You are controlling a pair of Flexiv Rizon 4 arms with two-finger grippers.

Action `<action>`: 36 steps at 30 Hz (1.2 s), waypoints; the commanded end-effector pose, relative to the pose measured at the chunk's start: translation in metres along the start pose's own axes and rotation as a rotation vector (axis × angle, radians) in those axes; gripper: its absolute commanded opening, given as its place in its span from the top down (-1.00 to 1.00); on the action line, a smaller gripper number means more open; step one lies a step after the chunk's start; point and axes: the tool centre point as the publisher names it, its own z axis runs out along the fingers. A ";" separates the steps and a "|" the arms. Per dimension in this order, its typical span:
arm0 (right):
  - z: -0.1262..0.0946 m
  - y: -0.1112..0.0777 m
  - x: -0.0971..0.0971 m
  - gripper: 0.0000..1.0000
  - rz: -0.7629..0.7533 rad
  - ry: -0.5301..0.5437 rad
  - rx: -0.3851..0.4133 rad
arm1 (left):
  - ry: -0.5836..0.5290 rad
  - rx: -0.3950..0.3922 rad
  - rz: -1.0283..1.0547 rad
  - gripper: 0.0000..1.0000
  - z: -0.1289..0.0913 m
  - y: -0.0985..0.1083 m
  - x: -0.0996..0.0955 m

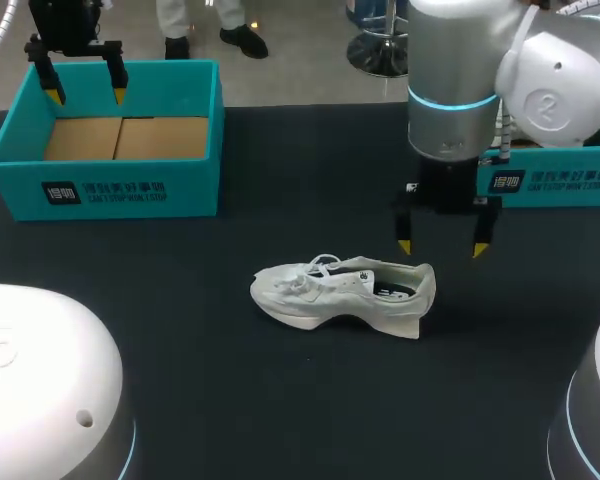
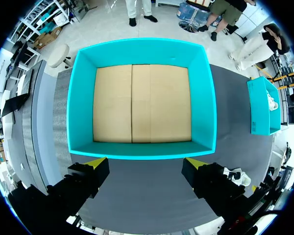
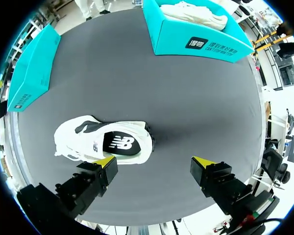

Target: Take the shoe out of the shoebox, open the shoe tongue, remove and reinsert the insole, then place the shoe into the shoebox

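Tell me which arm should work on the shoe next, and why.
Right, probably. The right gripper hangs open by the heel of the white shoe, while the left gripper sits far off above the empty teal shoebox.

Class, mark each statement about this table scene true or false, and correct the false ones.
The shoe lies on the table. True.
The left pincer holds the shoe. False: it is open and empty, over the left box.
The left box is empty. True.
The right pincer is shut on the shoe. False: it is open, not gripping it.
The right box is empty. False: a second shoe lies in it.
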 end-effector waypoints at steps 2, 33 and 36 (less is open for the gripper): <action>0.001 0.000 0.000 -1.00 -0.001 0.003 0.000 | 0.000 0.000 0.000 -1.00 0.000 0.000 0.000; 0.001 0.024 -0.023 -1.00 -1.285 0.068 -0.186 | 0.000 0.000 0.000 -1.00 0.000 0.000 0.000; 0.001 0.024 -0.023 -1.00 -1.285 0.068 -0.186 | 0.000 0.000 0.000 -1.00 0.000 0.000 0.000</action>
